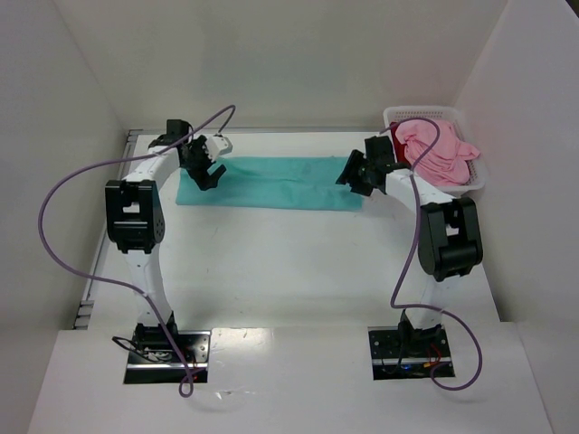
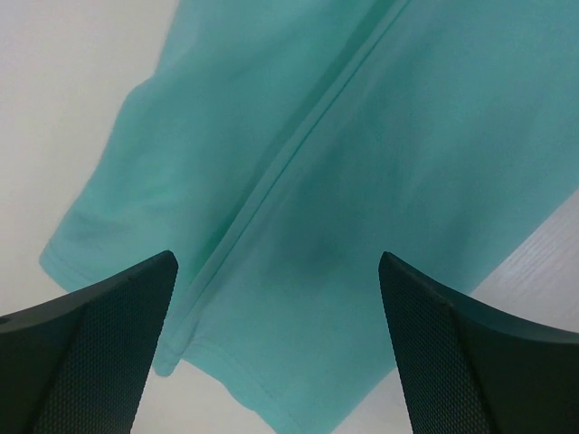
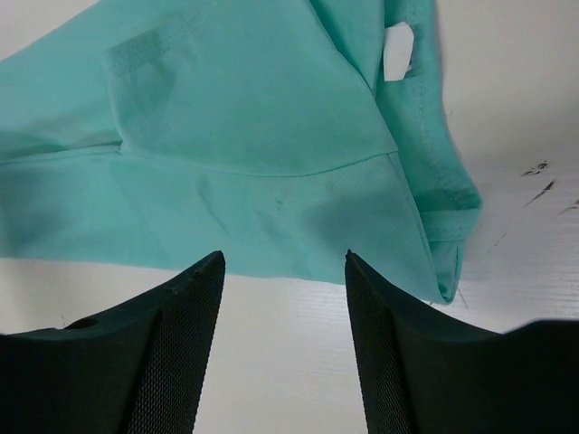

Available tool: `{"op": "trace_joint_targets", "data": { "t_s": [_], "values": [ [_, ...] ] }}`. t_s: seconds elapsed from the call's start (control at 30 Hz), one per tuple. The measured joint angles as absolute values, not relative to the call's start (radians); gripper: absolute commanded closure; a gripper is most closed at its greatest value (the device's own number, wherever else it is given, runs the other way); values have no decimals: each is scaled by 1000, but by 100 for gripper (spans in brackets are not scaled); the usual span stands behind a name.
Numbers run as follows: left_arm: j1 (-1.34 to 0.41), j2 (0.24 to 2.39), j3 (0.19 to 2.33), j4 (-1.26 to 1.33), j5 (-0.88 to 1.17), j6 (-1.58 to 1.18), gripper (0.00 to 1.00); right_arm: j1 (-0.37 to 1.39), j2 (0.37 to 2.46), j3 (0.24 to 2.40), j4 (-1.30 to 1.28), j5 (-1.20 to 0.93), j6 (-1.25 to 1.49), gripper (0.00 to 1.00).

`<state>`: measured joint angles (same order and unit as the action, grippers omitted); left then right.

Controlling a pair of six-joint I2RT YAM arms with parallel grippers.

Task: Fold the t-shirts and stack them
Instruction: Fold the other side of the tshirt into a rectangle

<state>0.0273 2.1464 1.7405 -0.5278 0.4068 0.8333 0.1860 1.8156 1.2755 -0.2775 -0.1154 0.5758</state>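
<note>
On the left side of the table (image 1: 289,262) the left gripper (image 1: 206,172) hangs over the left end of the teal t-shirt (image 1: 271,181), which lies flat as a long folded strip running left to right across the far half of the table. In the left wrist view this gripper (image 2: 278,258) has its jaws spread wide with nothing gripped between them. The teal cloth (image 2: 362,136) fills most of the space beyond and between the two fingers, a folded edge crosses it on a slant, and the shirt's stitched end edge runs under the left finger and out between the two. No writing shows on this end of the cloth

At the right end of the strip the right gripper (image 1: 357,176) sits just beside the shirt's right edge. In the right wrist view its jaws (image 3: 282,258) stand apart, narrower than the left pair, and hold nothing. Bare table shows between the fingers, and the shirt's near edge (image 3: 226,136) lies just past the fingertips, apart from them. A small white tag (image 3: 398,50) sits at the shirt's far right, too small for any print to be read, and a faint rectangular patch (image 3: 140,59) shows through the cloth at upper left, with no legible lettering. A few dark scuff marks (image 3: 543,181) dot the table to the right of the shirt

At the far right corner a white basket (image 1: 425,111) holds the pink t-shirt (image 1: 439,149), bunched and heaped above the rim, with a bit of the dark red t-shirt (image 1: 396,136) showing at its left side, just behind the right gripper
</note>
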Motion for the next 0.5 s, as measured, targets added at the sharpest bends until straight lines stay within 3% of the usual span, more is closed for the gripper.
{"op": "trace_joint_targets", "data": {
  "t_s": [0.5],
  "values": [
    [27,2257,1783,-517,416,854,0,186,1772,1275,-286,-112,583,26]
  ]
}}
